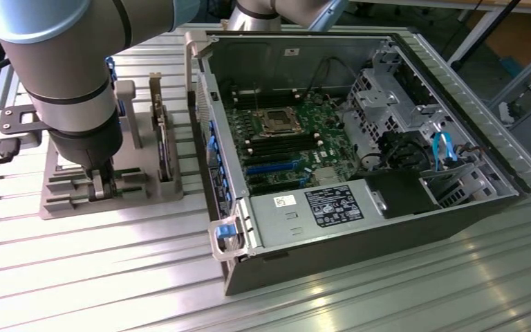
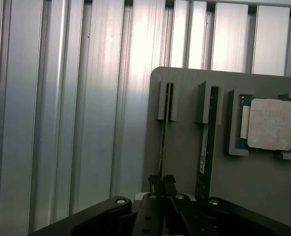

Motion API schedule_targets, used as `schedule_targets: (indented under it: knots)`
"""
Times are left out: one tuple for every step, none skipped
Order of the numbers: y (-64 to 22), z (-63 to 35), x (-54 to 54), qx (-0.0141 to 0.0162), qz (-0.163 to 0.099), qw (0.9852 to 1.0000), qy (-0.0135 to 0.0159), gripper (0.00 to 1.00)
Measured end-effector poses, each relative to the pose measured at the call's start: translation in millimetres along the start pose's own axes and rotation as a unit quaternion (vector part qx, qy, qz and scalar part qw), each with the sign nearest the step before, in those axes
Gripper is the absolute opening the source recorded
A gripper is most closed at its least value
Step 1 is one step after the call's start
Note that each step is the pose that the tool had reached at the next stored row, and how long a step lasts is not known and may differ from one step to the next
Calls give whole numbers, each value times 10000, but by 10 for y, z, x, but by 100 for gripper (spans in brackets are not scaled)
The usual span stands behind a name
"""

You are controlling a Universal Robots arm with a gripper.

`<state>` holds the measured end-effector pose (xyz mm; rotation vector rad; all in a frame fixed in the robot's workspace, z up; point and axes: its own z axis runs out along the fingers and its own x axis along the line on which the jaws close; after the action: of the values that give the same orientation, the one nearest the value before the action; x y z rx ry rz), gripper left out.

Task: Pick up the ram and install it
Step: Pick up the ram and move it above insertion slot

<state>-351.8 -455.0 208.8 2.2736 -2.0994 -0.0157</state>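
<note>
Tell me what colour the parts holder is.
The holder is plain grey, with no pattern. The wrist view shows it best.

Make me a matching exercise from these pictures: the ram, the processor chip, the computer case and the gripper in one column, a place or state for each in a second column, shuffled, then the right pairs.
Column one
1. ram
2. processor chip
3. computer case
4. gripper

Column two
A. lies flat in a square pocket of the grey holder
B. open, with the motherboard showing
C. stands on edge in a holder slot, between the jaws
D. down over the holder, at the exterior view's left

Pairs: 1-C, 2-A, 3-B, 4-D
</note>
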Motion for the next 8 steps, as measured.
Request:
schedule_targets:
  knots:
    - [0, 0, 0, 0, 0, 10000, 0, 13]
    - [0, 0, 0, 0, 0, 10000, 0, 13]
    - [0, 0, 0, 0, 0, 10000, -1, 13]
    - [0, 0, 0, 1, 0, 10000, -3, 13]
    - [1, 0, 1, 1, 0, 10000, -4, 13]
    - [1, 0, 3, 1, 0, 10000, -6, 13]
    - [2, 0, 6, 1, 0, 10000, -10, 13]
    - [2, 1, 12, 2, -1, 10000, -15, 13]
